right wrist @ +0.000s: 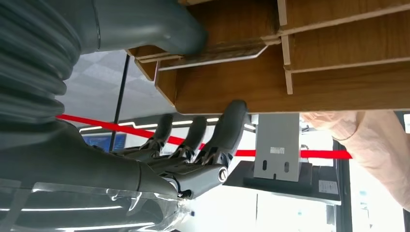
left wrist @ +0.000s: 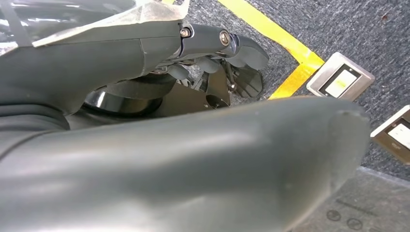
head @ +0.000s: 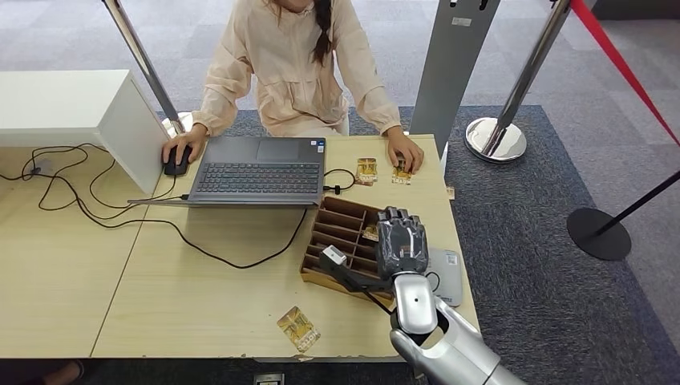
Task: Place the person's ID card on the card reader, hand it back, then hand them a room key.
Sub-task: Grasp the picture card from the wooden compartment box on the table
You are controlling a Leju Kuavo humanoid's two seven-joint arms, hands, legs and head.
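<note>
A gold-patterned card (head: 370, 233) stands in a far slot of the wooden organizer (head: 333, 233) on the table (head: 200, 297), right at the fingertips of the robot's right hand (head: 401, 243), which hovers palm-down over the tray's right end. In the right wrist view the thumb (right wrist: 145, 26) presses against a thin card edge (right wrist: 212, 54) at the organizer's rim (right wrist: 290, 92) while the darker fingers (right wrist: 227, 130) curl below the wooden wall; whether the card is actually pinched cannot be told. Just right of the hand, partly under it, lies the grey card reader (head: 446, 275). Two more gold cards (head: 366, 170) lie on the far side of the table, one of them (head: 401, 172) under the fingers of the person's hand (head: 403, 151). Another card (head: 298, 328) lies alone near the table's near edge. The person in a pale pink jacket (head: 293, 72) sits across the table behind an open laptop (head: 257, 172), the other hand on a black mouse (head: 176, 160). Black cables (head: 96, 200) trail across the left of the table beside a white box (head: 72, 108). The left hand (left wrist: 193, 43) hangs over grey carpet (left wrist: 338, 29) crossed by yellow tape (left wrist: 270, 29), its fingers (left wrist: 244, 50) loosely curled with nothing in them.
</note>
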